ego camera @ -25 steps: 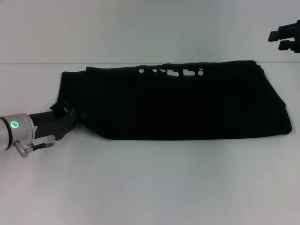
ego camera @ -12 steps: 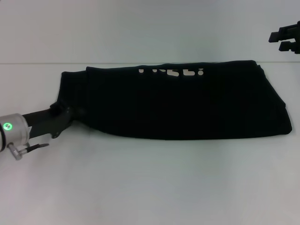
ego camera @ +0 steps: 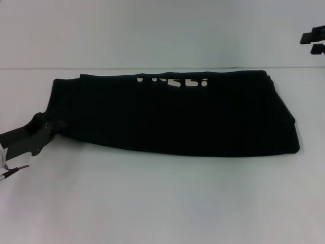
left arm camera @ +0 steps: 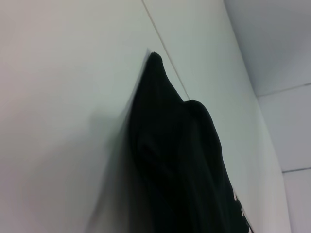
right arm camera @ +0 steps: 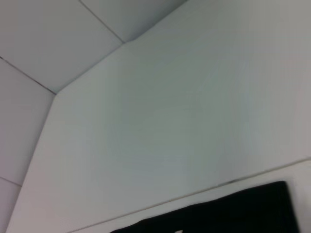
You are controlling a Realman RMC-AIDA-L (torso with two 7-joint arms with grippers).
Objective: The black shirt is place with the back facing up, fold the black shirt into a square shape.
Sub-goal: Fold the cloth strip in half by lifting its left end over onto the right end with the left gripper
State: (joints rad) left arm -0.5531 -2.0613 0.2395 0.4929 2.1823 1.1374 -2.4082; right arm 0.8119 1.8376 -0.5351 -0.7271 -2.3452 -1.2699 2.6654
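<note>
White table [ego camera: 162,203] filling most of head view, w/ more white table beyond a seam. Lying across its middle: black shirt [ego camera: 172,114], already folded lengthwise into a long band, running from near left edge to right of centre, far edge close to seam across table. Bits of white print [ego camera: 172,81] peeking out along far fold. Right end squared off; left end narrower, bunched.

Probably soft, light, limp cloth, several layers thick now; likely to sag, drag and slip layer on layer if lifted by one point. Best taken at corners or end edges, pinching all layers together, then carried over low so fold lands flat. Remaining work, at a guess: folding band end over end toward a square.

Left gripper [ego camera: 48,127] low at left, at shirt's near-left corner, jaws apparently clamped on cloth there, though black on black hard to be sure. Left wrist view: cloth hanging close, peaked, bunched.

Right gripper [ego camera: 314,43] up at far right, well apart from shirt, idle; jaw state can't tell.
</note>
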